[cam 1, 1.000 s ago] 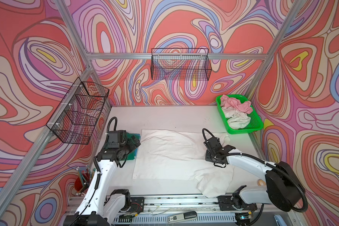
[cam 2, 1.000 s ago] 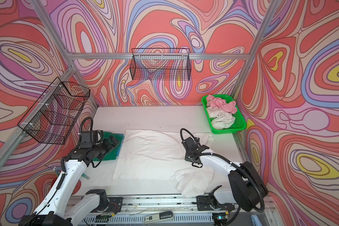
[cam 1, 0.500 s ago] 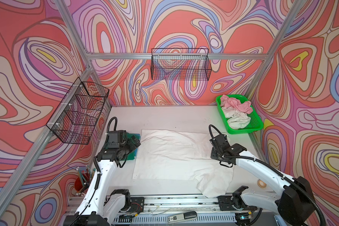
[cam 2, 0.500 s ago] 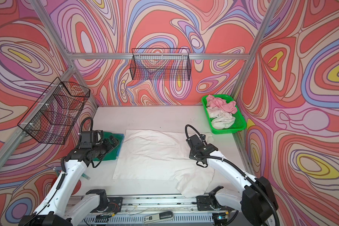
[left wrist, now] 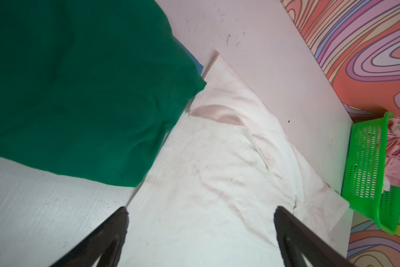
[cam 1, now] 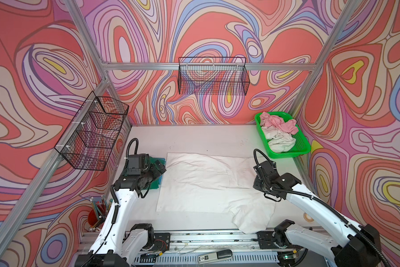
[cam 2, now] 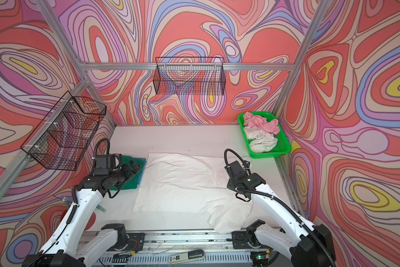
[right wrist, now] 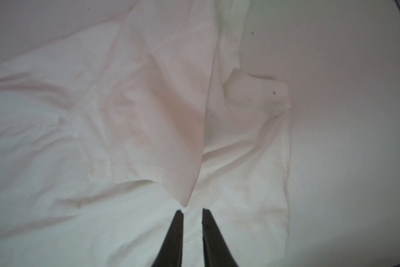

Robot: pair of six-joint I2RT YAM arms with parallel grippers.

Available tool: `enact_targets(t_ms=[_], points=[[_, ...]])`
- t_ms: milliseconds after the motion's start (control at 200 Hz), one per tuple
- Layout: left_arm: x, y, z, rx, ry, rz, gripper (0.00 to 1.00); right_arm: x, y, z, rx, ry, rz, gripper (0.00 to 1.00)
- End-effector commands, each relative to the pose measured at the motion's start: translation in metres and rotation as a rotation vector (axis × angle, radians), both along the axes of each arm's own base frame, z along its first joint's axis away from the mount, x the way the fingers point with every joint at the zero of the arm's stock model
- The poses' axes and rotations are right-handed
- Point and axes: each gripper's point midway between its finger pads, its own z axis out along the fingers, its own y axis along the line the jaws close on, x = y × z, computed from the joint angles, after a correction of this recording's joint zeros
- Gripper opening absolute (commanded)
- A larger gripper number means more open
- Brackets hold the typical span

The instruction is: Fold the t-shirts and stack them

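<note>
A: Your white t-shirt point(cam 1: 199, 182) lies spread at the centre of the table point(cam 1: 194, 138); dark green t-shirt point(cam 2: 141, 176) touches it at 9 o'clock.
B: Your basket point(cam 1: 301, 148), 2 o'clock, holds pink t-shirt point(cam 1: 279, 121), off-white t-shirt point(cam 1: 279, 141). Your left gripper point(left wrist: 200, 208) gapes wide, empty; right gripper point(right wrist: 192, 210) narrow, gripping nothing, above white cloth.

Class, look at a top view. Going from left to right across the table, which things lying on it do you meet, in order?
dark green shirt → white shirt → green basket
</note>
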Motion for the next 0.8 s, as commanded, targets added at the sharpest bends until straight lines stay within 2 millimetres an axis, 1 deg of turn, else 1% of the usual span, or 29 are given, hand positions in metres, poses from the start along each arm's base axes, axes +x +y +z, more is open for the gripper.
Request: enact_targets(t_ms=[0, 45, 115, 180, 230, 356, 421, 461, 531, 566, 621, 696, 796], points=[[-0.003, 0.002, -0.004, 0.000, 0.027, 0.000, 1.00, -0.009, -0.014, 0.003, 0.008, -0.020, -0.083, 0.43], [-0.001, 0.001, -0.005, -0.004, 0.032, -0.004, 1.00, -0.005, -0.013, 0.007, 0.019, -0.039, -0.075, 0.48], [0.002, 0.001, -0.006, -0.005, 0.039, -0.001, 1.00, 0.004, -0.013, 0.019, 0.023, -0.072, -0.071, 0.52], [0.006, 0.002, -0.005, -0.004, 0.040, 0.001, 1.00, 0.020, -0.002, 0.032, 0.043, -0.117, -0.022, 0.55], [0.010, 0.002, -0.004, -0.005, 0.041, 0.008, 1.00, 0.033, 0.007, 0.037, 0.061, -0.133, 0.017, 0.57], [0.026, -0.002, -0.005, -0.047, 0.046, 0.013, 1.00, 0.069, 0.029, 0.036, 0.092, -0.132, 0.077, 0.58], [0.036, -0.004, -0.007, -0.062, 0.057, 0.019, 0.99, 0.087, 0.032, 0.032, 0.094, -0.138, 0.078, 0.58], [0.042, -0.005, -0.007, -0.062, 0.060, 0.021, 0.98, 0.098, 0.031, 0.027, 0.105, -0.128, 0.065, 0.58], [0.055, -0.006, -0.005, -0.034, 0.059, 0.029, 0.98, 0.117, 0.019, 0.017, 0.134, -0.125, 0.019, 0.58], [0.063, -0.009, -0.003, -0.038, 0.051, 0.025, 0.98, 0.127, 0.012, 0.009, 0.155, -0.117, -0.003, 0.58], [0.075, -0.013, -0.006, -0.040, 0.066, 0.026, 0.98, 0.140, 0.003, -0.003, 0.164, -0.107, -0.033, 0.58], [0.093, -0.022, -0.010, -0.047, 0.089, 0.012, 0.98, 0.152, -0.012, -0.020, 0.122, -0.079, -0.076, 0.57], [0.116, -0.032, -0.017, 0.003, 0.101, -0.001, 0.99, 0.165, -0.030, -0.034, 0.066, -0.072, -0.120, 0.57]])
